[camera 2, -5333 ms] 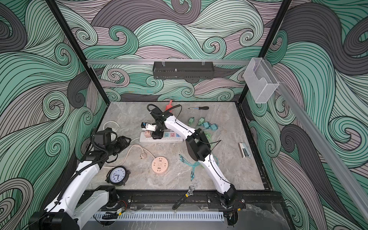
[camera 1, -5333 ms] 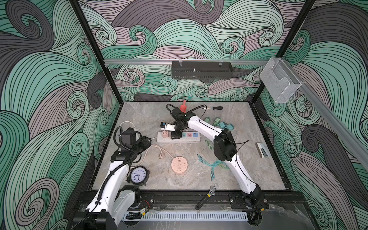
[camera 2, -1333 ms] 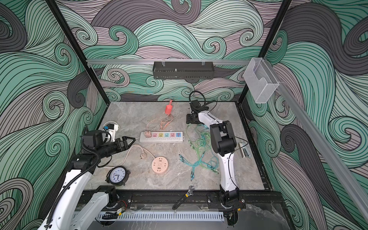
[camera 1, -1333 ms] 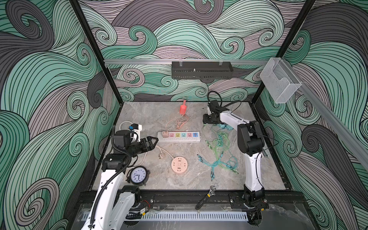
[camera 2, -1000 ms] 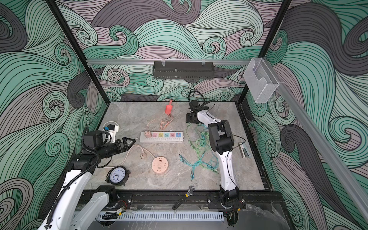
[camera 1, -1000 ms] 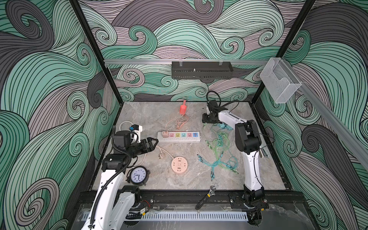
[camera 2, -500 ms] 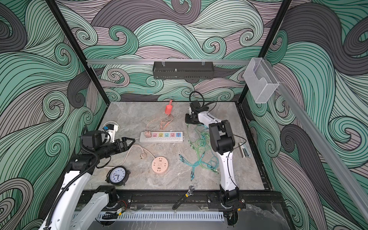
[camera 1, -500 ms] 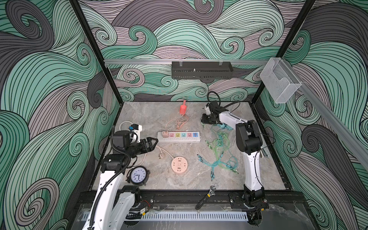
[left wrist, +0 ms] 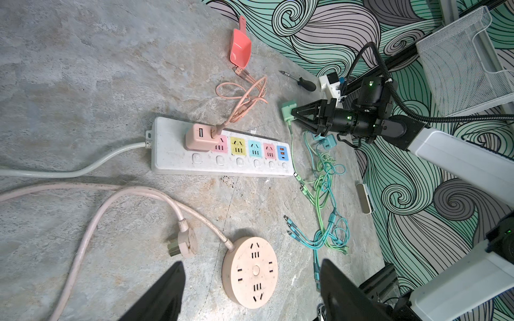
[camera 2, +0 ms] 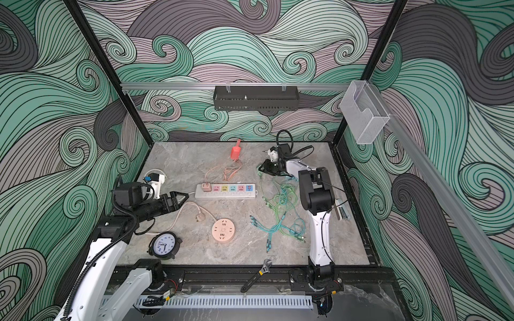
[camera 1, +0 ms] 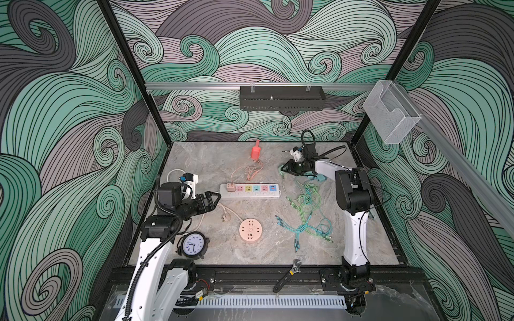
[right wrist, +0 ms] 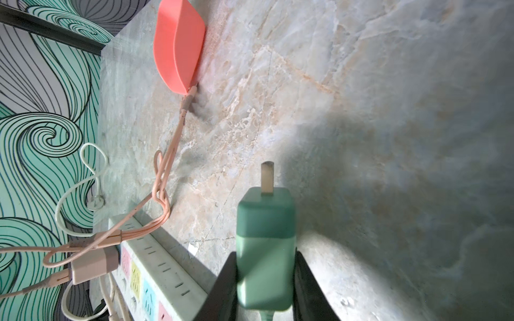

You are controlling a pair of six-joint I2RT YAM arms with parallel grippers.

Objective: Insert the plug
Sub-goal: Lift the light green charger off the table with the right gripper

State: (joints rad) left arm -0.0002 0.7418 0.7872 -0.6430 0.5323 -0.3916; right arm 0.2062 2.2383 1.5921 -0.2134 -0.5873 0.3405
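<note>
A green plug (right wrist: 264,244) with one metal prong showing sits between the fingers of my right gripper (right wrist: 265,278), which is shut on it. In both top views that gripper (camera 1: 285,168) (camera 2: 261,168) is at the back right of the table, right of the red scoop. The white power strip (camera 1: 250,191) (left wrist: 222,150) with coloured sockets lies mid-table, with a pink adapter (camera 1: 230,186) plugged into its left end. My left gripper (camera 1: 215,198) (left wrist: 251,264) is open and empty, just left of the strip.
A round pink socket (camera 1: 250,230) and its loose plug (camera 1: 225,217) lie in front of the strip. Tangled green and teal cables (camera 1: 306,216) spread to the right. A red scoop (camera 1: 255,151), a clock (camera 1: 192,246) and a wrench (camera 1: 288,275) are also on the table.
My right gripper has closed on the green plug and moved well to the right. The left arm has risen, moved a little and opened wider.
</note>
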